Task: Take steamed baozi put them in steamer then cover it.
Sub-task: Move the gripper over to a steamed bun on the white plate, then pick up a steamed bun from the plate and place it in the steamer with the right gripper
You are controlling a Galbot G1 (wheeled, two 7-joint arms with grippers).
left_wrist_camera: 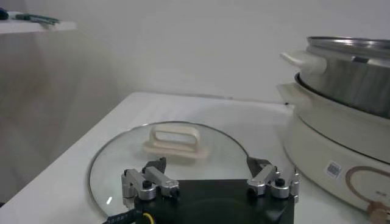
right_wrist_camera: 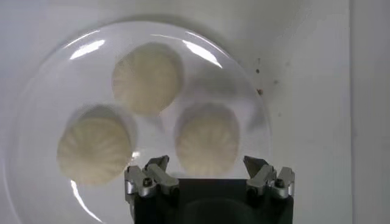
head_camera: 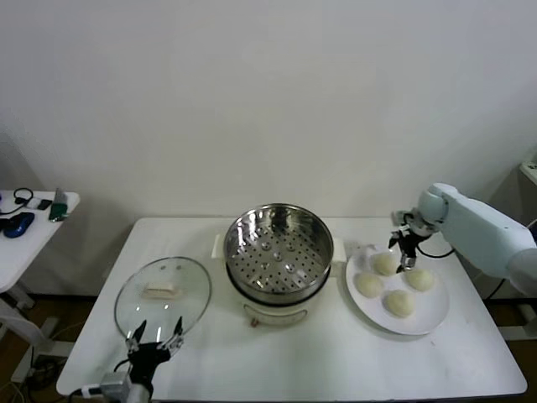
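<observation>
Several cream-white baozi lie on a white plate (head_camera: 433,312) at the right, among them a far one (head_camera: 384,264) and a near one (head_camera: 399,303). My right gripper (head_camera: 405,252) hangs open just above the far ones. The right wrist view shows three baozi; the closest baozi (right_wrist_camera: 207,141) lies between the spread fingers of the right gripper (right_wrist_camera: 206,161), untouched. The shiny perforated steamer (head_camera: 277,249) sits empty on its cream pot (head_camera: 273,312) mid-table. The glass cover (head_camera: 164,292) lies flat at the left, its cream handle (left_wrist_camera: 172,141) upward. My left gripper (head_camera: 155,334) stands open at the cover's near rim.
The white table (head_camera: 336,361) ends close behind my left gripper and just right of the plate. A small side table (head_camera: 33,214) with loose items stands at the far left. The pot's side wall (left_wrist_camera: 329,143) rises close beside the cover (left_wrist_camera: 170,159).
</observation>
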